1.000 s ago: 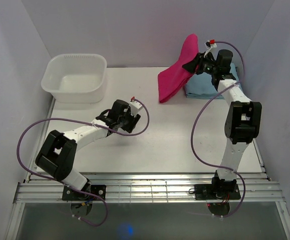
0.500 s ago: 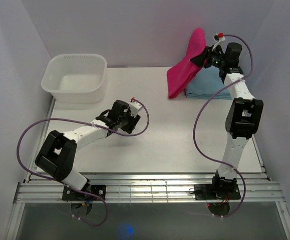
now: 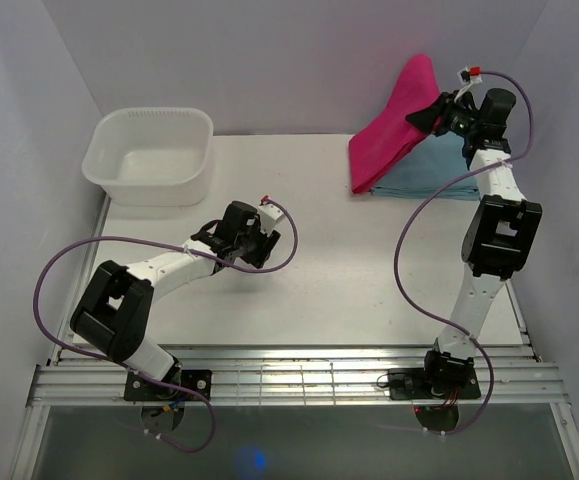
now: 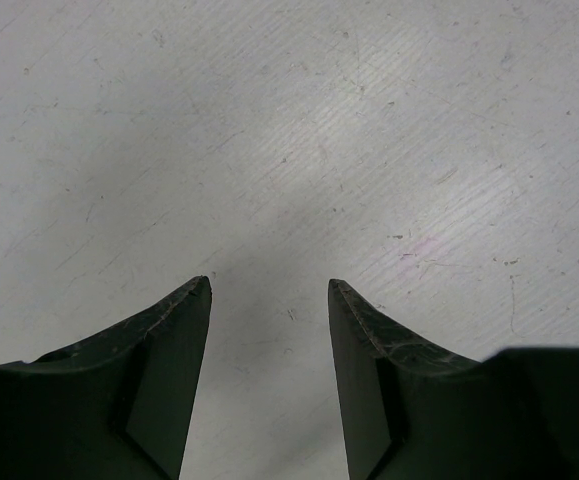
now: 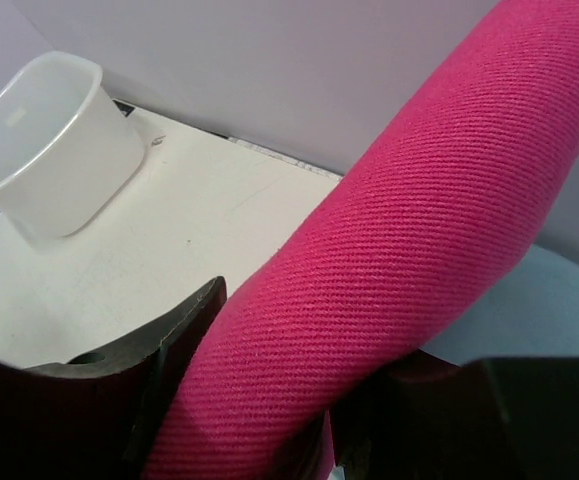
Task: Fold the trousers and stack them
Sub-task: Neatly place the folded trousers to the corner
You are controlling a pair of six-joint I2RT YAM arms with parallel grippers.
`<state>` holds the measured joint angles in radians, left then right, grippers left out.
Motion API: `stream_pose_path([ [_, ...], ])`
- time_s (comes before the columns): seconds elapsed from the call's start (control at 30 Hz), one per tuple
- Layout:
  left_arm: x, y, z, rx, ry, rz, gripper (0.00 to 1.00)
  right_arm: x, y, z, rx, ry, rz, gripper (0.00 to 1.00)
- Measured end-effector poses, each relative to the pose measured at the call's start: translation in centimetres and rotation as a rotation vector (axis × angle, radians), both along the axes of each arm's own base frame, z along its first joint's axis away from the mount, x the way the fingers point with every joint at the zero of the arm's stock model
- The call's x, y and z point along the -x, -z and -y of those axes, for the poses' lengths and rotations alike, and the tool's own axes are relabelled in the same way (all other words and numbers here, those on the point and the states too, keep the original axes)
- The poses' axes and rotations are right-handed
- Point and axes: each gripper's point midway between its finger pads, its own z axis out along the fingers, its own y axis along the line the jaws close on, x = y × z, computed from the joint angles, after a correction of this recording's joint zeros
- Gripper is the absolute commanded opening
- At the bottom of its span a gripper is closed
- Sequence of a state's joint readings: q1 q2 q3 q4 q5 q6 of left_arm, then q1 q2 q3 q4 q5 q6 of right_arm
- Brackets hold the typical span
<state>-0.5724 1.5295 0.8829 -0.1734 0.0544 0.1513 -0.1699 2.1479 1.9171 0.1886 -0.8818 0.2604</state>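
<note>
Pinched at the upper end in the right gripper (image 3: 432,113) and raised over the back right of the table (image 3: 329,290): the trousers (image 3: 394,140), a thick bundle slanting down to the left. Beneath and behind the lower edge, flat against the right side: a light blue cloth (image 3: 434,180) (touching the pink fabric or just under it, cannot tell from above). Well apart, at the back left corner: a white plastic tub (image 3: 149,155), upright. Nearer the middle, low over bare tabletop: the left gripper (image 4: 269,290), jaws partly apart with nothing between them. Told only by the right wrist view: diagonal weave of the pink fabric, a fat roll of it filling the gap between the dark fingers, the tub beyond at upper left. Told only by the left wrist view: fine scratches and specks on the white surface. Given only from overhead: purple cables (image 3: 69,265) looping off both arms.
</note>
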Motion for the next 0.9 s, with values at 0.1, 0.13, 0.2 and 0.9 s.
stream_pose_path([
  [0.1,0.0,0.0,0.0,0.0,0.0,0.0,0.61,0.3,3.1,2.4,-0.013,0.039,-0.055,0.08],
  [0.13,0.0,0.0,0.0,-0.001,0.0,0.0,0.61,0.4,4.3,3.3,-0.018,0.053,-0.082,0.08],
  [0.2,0.1,0.1,0.0,-0.002,0.0,-0.003,0.61,0.6,6.3,4.9,-0.022,0.081,-0.117,0.08],
  [0.9,0.6,0.8,-0.5,-0.028,0.002,-0.034,0.61,-1.4,18.5,14.3,0.266,0.368,-0.23,0.08],
])
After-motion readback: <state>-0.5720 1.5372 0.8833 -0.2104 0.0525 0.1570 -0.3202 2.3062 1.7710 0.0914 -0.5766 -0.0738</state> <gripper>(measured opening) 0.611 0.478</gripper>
